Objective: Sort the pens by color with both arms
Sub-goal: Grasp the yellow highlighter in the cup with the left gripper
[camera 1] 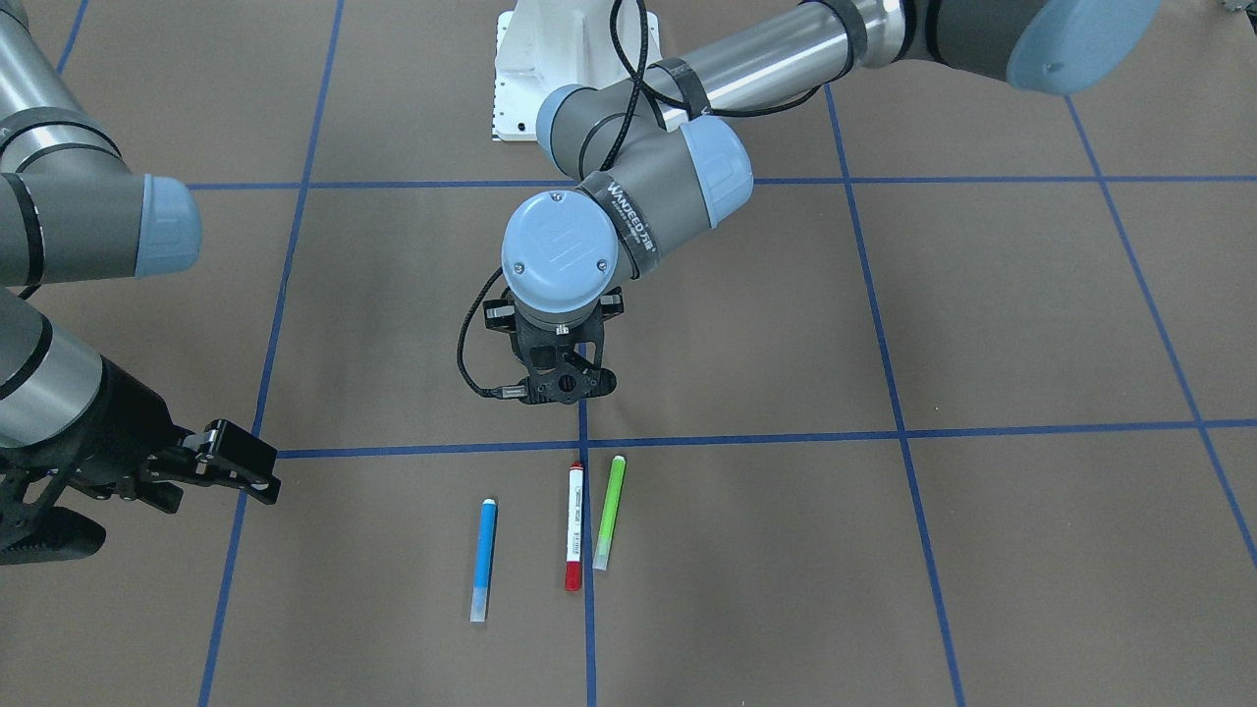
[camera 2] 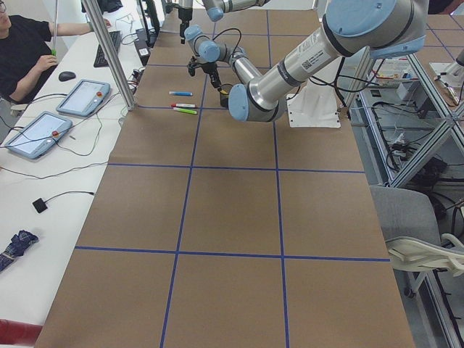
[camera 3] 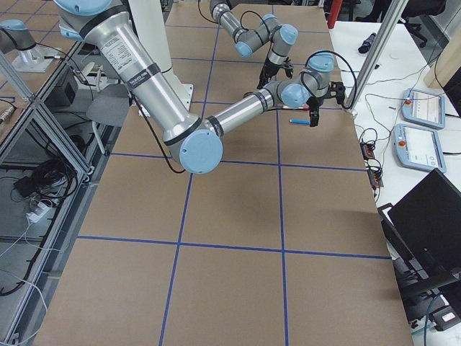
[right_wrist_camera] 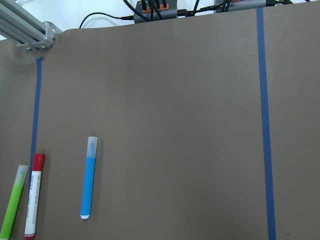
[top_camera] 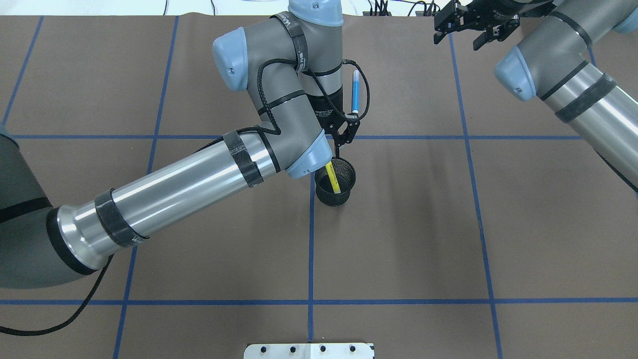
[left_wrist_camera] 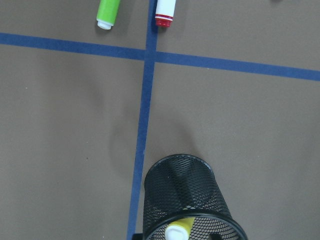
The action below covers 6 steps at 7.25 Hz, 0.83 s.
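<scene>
The blue pen (camera 1: 483,560), red-capped white pen (camera 1: 574,527) and green pen (camera 1: 609,513) lay on the tabletop (camera 1: 982,324) near the left hand (top_camera: 345,133), whose grip I could not make out; the right hand (top_camera: 461,30) had its fingers spread wide.

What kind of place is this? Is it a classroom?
Probably a robot lab, not a classroom: the left arm and right arm reach over a table taped into blue squares, and control tablets with cables lie on the desk beside it.
</scene>
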Each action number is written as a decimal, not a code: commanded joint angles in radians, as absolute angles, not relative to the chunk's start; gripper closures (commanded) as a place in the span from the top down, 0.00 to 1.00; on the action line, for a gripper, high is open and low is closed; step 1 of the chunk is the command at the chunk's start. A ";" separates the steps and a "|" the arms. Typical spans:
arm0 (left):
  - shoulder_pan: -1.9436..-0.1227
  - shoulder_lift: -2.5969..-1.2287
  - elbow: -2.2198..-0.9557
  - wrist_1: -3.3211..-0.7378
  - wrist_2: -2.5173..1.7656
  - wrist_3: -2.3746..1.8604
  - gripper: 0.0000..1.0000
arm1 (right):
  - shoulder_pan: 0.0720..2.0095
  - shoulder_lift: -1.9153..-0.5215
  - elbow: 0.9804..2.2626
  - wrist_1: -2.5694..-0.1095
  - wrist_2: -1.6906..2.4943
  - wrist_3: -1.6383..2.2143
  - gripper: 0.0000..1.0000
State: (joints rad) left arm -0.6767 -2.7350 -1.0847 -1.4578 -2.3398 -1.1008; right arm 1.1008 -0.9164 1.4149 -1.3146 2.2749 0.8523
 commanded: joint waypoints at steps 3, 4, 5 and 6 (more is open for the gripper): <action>-0.675 -2.735 -1.083 -1.462 -2.339 -1.103 0.49 | 1.101 -0.919 1.416 -1.315 2.275 0.848 1.00; -0.673 -2.734 -1.081 -1.463 -2.339 -1.103 0.49 | 1.101 -0.920 1.416 -1.315 2.275 0.850 1.00; -0.673 -2.731 -1.078 -1.479 -2.333 -1.104 0.49 | 1.101 -0.920 1.416 -1.315 2.275 0.848 1.00; -0.672 -2.732 -1.072 -1.483 -2.332 -1.106 0.47 | 1.101 -0.920 1.416 -1.315 2.272 0.848 1.00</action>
